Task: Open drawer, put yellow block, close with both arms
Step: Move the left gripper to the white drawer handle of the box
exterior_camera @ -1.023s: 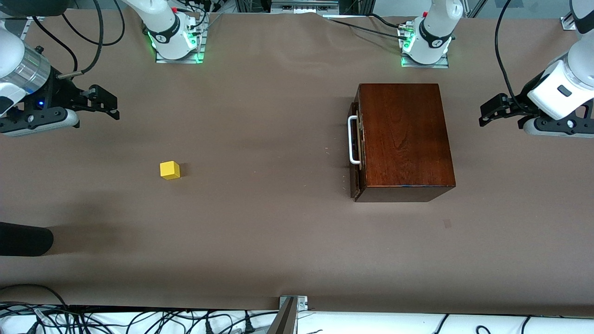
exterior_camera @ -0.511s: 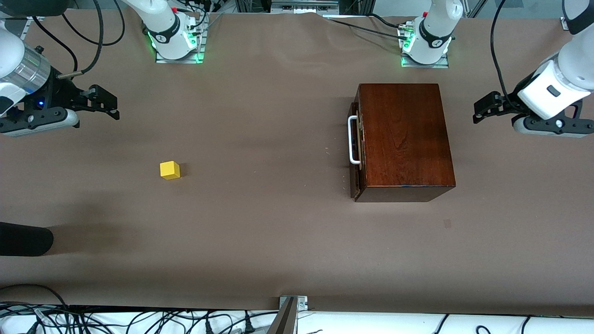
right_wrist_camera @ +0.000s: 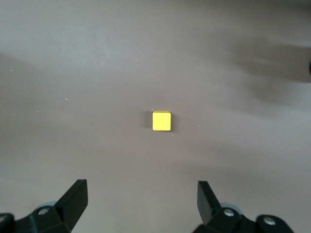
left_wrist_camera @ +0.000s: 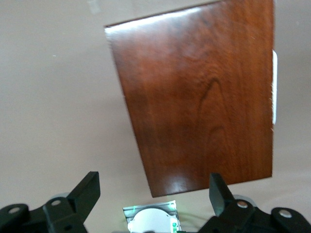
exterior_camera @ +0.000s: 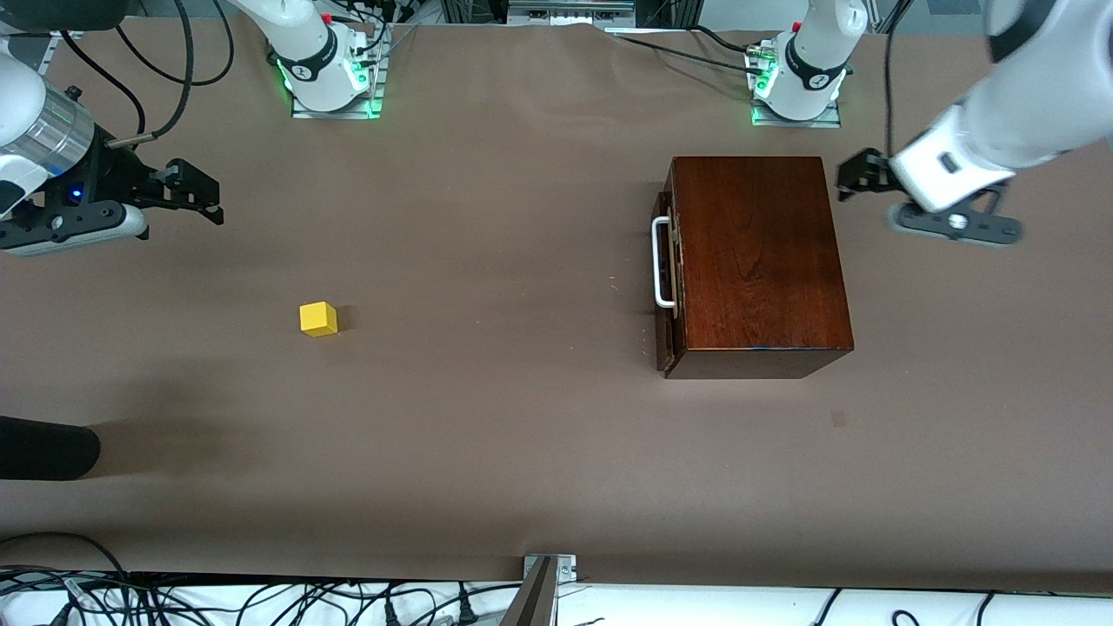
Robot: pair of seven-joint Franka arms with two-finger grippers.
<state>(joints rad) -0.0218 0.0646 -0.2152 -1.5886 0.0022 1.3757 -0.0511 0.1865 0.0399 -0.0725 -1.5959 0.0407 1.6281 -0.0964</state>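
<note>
Two arms are held up over a brown tabletop (exterior_camera: 522, 435), both with fingers spread apart and holding nothing. The left gripper (exterior_camera: 856, 178) is in the air just off the box's (exterior_camera: 756, 261) edge at the left arm's end of the tabletop, next to the corner nearest the arm bases. In the left wrist view its fingers (left_wrist_camera: 87, 189) frame the glossy top of the box (left_wrist_camera: 204, 97), which lies apart from them. The drawer (exterior_camera: 665, 269) is shut, its dark front flush with the box on the side facing the right arm's end, its white handle (exterior_camera: 661, 263) untouched. The block (exterior_camera: 318, 319) sits alone on the tabletop toward the right arm's end, well apart from the box. The right gripper (exterior_camera: 204, 196) is over the tabletop at that end. In the right wrist view the block (right_wrist_camera: 161, 121) lies midway between the spread fingers (right_wrist_camera: 75, 196) but well clear of their tips
</note>
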